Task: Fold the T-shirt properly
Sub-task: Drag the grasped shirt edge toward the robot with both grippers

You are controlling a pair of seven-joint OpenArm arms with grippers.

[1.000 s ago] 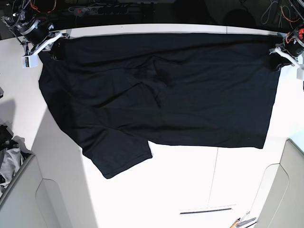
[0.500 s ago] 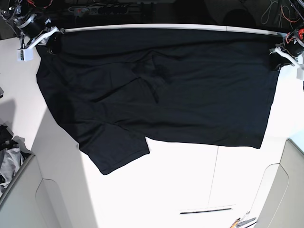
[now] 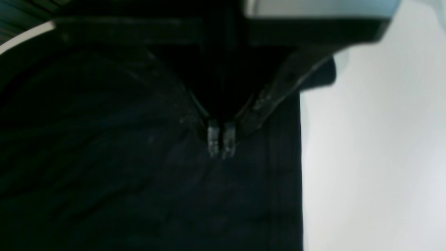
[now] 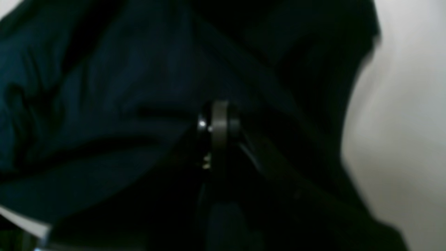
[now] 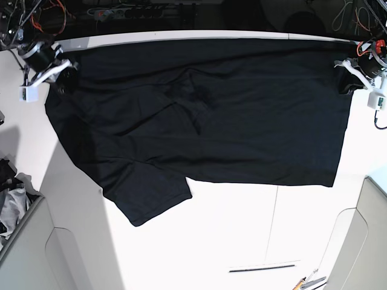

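Lying spread across the white counter, the large plain black soft-fabric T-shirt has one sleeve angled toward the near side. Left gripper and right gripper each have jaws clenched on a far corner.

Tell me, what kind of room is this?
Probably a robot lab or workshop. Two robot arms, the left tool and right tool, grip a black T-shirt spread on a white table, and loose wires hang behind it.
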